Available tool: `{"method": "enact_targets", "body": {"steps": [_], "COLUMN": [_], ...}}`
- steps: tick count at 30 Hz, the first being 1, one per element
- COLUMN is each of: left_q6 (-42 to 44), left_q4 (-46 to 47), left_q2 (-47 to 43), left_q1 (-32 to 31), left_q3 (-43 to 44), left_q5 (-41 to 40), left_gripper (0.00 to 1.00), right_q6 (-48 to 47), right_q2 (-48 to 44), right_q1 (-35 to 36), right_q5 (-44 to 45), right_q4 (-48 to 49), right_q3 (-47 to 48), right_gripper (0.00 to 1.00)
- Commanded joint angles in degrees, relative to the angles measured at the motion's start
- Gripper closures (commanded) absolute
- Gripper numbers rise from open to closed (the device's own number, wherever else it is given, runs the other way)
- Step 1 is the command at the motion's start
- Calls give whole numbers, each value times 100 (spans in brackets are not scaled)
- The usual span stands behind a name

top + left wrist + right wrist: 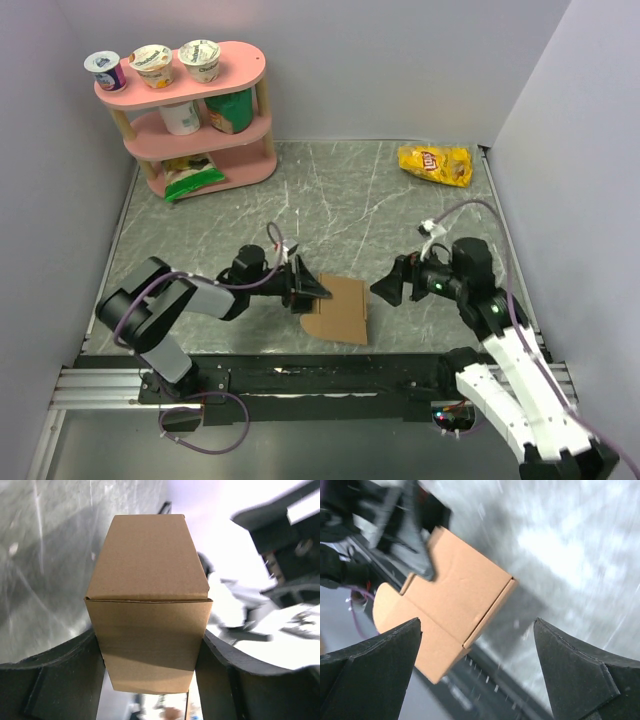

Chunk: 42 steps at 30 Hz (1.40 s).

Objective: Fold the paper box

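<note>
Currently paper box, partly folded with one rounded flap out flat, sits between both grippers. Left gripper pinches it, fingers pressed on opposite sides. Right gripper is spread wide just beside box, not touching. Chip bag lies well beyond it.

The paper box is plain brown cardboard, already folded into a squarish body, with one rounded flap spread flat at its near left corner. It is held up above the table near the front edge, in the middle, and its left end is clamped in the left pincer.
</note>
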Motion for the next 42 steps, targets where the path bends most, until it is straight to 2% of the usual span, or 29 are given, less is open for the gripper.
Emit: {"method": "enact_targets", "body": {"steps": [1,2,6,8,12,14,17,21,24,27,28,29,31,33,36,42], "left_q6": [-1416,-1843,-3392,-4093,-4870,-5430,-5924,-6128,-6294,-6401,-6366,-6418,-6471,-6515,-6497,-6629], "left_q4": [651,756,2342,2741,3190,3690,4078,3789,4245,4387,4369,4404,4483,4527,4518,4685], "left_q2": [-714,-803,-1145,-1269,-1708,-1796,-1919,-2350,-2114,-2026,-2025,-2017,-1999,-1999,-2060,-2122], "left_q1": [310,363,819,882,943,1013,1127,1347,1356,1348,1348,1339,1339,1330,1251,1049], "left_q3": [-362,-459,-1213,-1399,-1873,-2050,-2200,-2235,-2095,-1954,-1954,-1971,-2050,-2059,-2041,-2261], "left_q5": [200,191,25,-90,-432,-573,-442,-249,-2,146,173,173,147,165,209,147], "left_gripper": [52,51,53,54,51,50,50,48,47,46,46,46,46,46,45,42], "right_q6": [-286,-348,-865,-981,-805,-1032,-1814,-2561,-2878,-3439,-3616,-3774,-4249,-4460,-4785,-5488], "right_q2": [-1079,-1211,-1554,-1660,-1881,-1740,-1599,-1775,-1504,-1214,-1169,-1125,-906,-686,-763,-721], "right_q1": [205,231,442,504,679,985,1513,2321,2796,3770,4322,4614,5115,5249,5390,5539], "right_q5": [117,48,12,-32,144,-23,485,996,1416,2461,2838,3503,3965,4405,4564,4820], "right_q4": [1291,1667,2399,2785,4557,4773,4466,4378,4229,4079,4140,4323,4456,4701,5429,6047], "right_q3": [-356,-454,-797,-1034,-1623,-1834,-1887,-2081,-1985,-1861,-1870,-1879,-1888,-1913,-2299,-2590], "right_gripper": [0,0,0,0,0,0,0,0,0,0,0,0,0,0,0,0]}}
